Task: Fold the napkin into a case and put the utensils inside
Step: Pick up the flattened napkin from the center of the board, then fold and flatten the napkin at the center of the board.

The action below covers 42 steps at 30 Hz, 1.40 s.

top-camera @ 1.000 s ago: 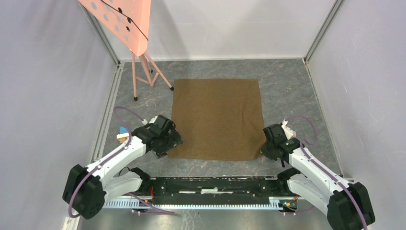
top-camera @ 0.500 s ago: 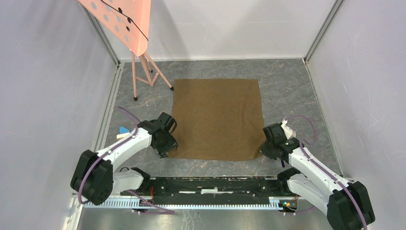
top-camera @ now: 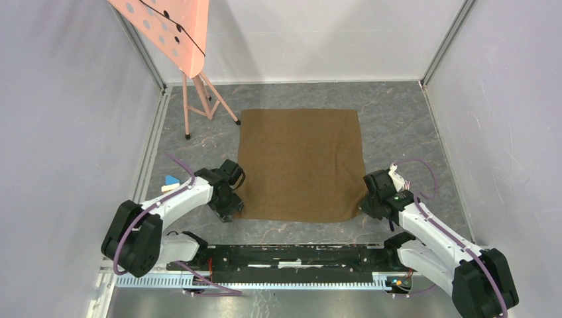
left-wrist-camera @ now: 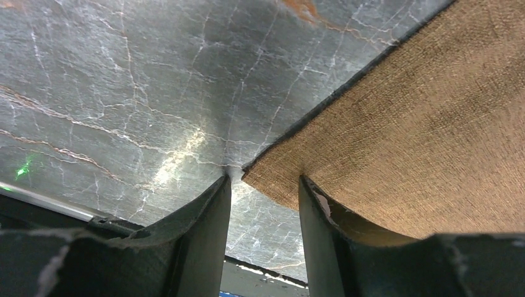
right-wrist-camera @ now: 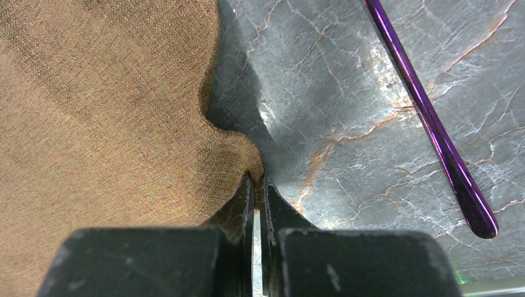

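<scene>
While my left gripper point(left-wrist-camera: 265, 180) stands with jaws apart around the near-left corner of the napkin point(top-camera: 301, 162), which lies flat on the grey table point(top-camera: 397, 112), I judge it should close squarely on that corner, catching cloth only. My right gripper point(right-wrist-camera: 255, 178) is clamped on the near-right corner; both corners should then rise level and together, so the fold lands straight, clear of the purple-handled utensil point(right-wrist-camera: 433, 124) beside it.
</scene>
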{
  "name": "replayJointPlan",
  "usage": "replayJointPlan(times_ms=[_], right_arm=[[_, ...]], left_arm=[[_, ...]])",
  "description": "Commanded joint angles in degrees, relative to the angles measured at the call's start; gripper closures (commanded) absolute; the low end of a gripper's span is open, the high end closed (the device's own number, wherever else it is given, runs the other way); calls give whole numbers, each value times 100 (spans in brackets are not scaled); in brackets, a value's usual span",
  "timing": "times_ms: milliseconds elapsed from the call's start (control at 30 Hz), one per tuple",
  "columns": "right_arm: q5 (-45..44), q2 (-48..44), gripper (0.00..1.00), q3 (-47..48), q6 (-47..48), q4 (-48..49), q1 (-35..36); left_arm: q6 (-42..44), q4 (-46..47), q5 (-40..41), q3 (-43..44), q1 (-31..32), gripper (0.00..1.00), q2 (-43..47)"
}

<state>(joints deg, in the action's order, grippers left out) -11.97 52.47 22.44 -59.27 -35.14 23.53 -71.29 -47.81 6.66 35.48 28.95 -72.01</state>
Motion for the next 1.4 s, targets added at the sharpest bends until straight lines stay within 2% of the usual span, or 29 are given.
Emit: replayJointPlan(times_ms=[0, 167, 300, 333, 467, 567, 733, 1000, 1100, 1200, 1367], right_arm=[[-185, 43, 100, -28, 12, -104, 4], [-170, 37, 100, -33, 14, -81, 4], [-156, 29, 100, -29, 68, -74, 6], [-157, 5, 100, -37, 78, -81, 8], [-175, -152, 100, -117, 167, -6, 4], [-177, -396, 100, -153, 296, 158, 8], [-198, -1135, 100, 127, 773, 301, 11], [67, -3233, 100, 1169, 2259, 1303, 11], [530, -3863, 100, 1629, 2622, 1845, 3], [1042, -4099, 100, 2302, 2854, 2255, 1], [1615, -3818, 100, 3737, 3064, 2335, -88]], left_arm=[[-394, 64, 117, -74, -19, 48, -48], [-267, 499, 325, -226, -29, 51, -254], [-9, 799, 521, -320, -63, 59, -435], [30, 880, 574, -358, -70, 63, -430], [345, 1260, 653, -474, -125, 97, -194], [640, 1279, 602, -292, -123, 98, 153], [1408, 1105, 311, 374, -131, 98, 1209], [2793, 1144, -305, 1934, -126, 98, 3250], [3168, 1197, -503, 2687, -131, 98, 3706], [3393, 1335, -711, 3356, -126, 98, 4043], [3380, 1674, -1166, 4262, -121, 98, 4321]])
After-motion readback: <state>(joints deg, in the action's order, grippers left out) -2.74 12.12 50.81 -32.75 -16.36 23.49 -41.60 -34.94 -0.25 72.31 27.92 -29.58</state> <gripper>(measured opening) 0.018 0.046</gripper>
